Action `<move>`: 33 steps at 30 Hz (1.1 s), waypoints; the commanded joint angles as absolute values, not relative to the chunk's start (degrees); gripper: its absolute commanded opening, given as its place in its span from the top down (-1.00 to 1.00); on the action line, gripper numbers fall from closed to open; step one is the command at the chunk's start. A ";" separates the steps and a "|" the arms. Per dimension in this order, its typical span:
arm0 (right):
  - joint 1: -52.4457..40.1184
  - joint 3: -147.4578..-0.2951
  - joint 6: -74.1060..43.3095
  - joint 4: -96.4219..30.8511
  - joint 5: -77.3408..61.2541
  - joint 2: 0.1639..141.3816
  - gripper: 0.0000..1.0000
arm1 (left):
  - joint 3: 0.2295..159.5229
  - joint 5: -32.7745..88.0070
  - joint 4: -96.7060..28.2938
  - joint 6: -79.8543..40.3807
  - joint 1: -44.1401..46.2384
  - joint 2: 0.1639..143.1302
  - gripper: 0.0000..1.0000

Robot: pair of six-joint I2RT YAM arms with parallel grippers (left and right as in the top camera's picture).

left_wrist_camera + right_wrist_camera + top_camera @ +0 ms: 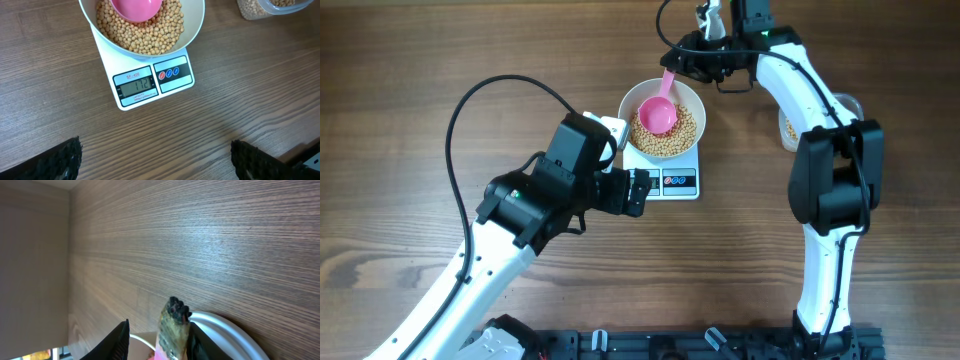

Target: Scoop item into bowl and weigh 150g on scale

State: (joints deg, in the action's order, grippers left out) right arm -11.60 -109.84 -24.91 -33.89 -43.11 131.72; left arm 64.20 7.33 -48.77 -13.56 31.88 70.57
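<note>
White bowl (197,31) on scale (680,183): beans (684,134), pink scoop (658,115) inside. Tub (252,11) at right holds more. My left claw (156,162) spread wide, short of scale's front edge. My right claw (149,340) straddles scoop handle; clamp unclear.

I count one bowl (624,110), one scale (680,183), one pink scoop (658,115), and one clear tub (255,9) at three o'clock from the bowl. The beans (680,135) are too many to count. I see two grippers: left gripper (638,191) and right gripper (678,62).

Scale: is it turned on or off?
On. In the left wrist view, the scale has dark digits lit on its display, under the bowl of beans.
</note>
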 commanded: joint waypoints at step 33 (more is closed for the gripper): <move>-10.66 -109.54 -25.67 -33.30 -42.33 132.75 0.91 | 64.07 6.81 -48.62 -12.38 32.14 70.52 -1.00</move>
State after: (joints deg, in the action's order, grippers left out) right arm -11.42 -109.84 -25.71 -33.82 -40.93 131.72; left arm 64.20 7.33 -48.77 -13.54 31.88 70.57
